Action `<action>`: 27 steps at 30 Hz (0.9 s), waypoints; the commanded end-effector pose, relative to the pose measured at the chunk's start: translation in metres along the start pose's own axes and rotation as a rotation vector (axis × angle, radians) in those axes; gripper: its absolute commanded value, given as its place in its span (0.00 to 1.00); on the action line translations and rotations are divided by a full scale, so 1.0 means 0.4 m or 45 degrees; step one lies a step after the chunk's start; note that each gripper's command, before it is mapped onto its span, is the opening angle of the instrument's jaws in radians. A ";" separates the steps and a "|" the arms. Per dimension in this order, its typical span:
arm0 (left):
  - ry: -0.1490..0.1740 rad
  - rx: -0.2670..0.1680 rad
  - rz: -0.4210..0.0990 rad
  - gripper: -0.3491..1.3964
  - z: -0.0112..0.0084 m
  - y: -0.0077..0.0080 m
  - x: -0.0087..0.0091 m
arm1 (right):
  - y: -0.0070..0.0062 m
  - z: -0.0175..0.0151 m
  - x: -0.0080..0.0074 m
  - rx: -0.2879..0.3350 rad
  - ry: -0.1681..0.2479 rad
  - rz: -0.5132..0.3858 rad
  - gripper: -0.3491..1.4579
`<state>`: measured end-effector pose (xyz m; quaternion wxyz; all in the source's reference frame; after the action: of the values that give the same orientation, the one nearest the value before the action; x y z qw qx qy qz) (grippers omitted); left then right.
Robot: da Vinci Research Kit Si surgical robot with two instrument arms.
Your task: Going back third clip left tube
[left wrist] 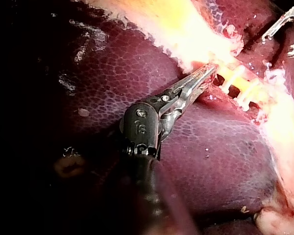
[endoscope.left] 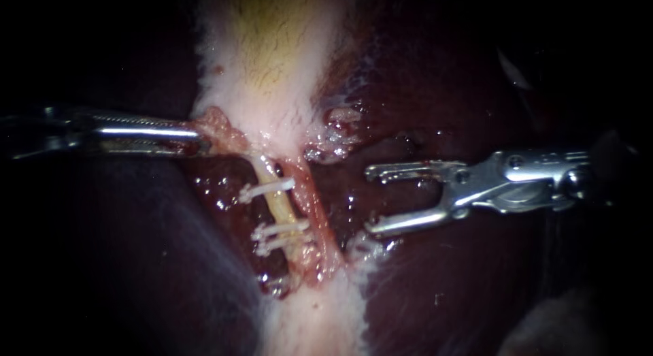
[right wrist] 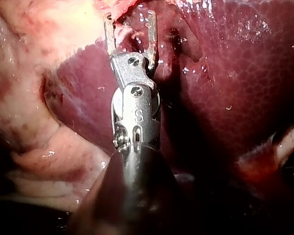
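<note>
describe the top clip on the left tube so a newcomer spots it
Find the pale gallbladder at the centre top and follow it down to where it narrows into two tubes. The yellowish left tube carries three white clips. The top clip sits alone nearest the gallbladder, apart from the close lower pair beneath it.

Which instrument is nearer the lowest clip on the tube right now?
Right. The right instrument, jaws open, sits just to the right of the lowest clip, clear of it. The left instrument grips tissue farther off, up and left of it.
</note>
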<state>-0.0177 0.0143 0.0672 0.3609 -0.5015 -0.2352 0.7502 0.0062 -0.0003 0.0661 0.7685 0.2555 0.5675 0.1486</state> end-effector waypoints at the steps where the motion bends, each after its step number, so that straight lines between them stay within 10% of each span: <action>1: 0.000 0.000 0.000 0.00 0.0001 -0.0001 -0.0001 | 0.0000 -0.0011 0.0001 -0.002 0.000 -0.003 0.47; 27: -0.008 0.025 0.008 0.00 0.0109 -0.0072 -0.0024 | -0.0009 -0.0045 -0.0001 -0.012 0.000 -0.012 0.47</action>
<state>-0.0206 0.0154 0.0715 0.3623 -0.4974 -0.2280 0.7546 0.0045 -0.0002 0.0655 0.7702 0.2493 0.5682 0.1475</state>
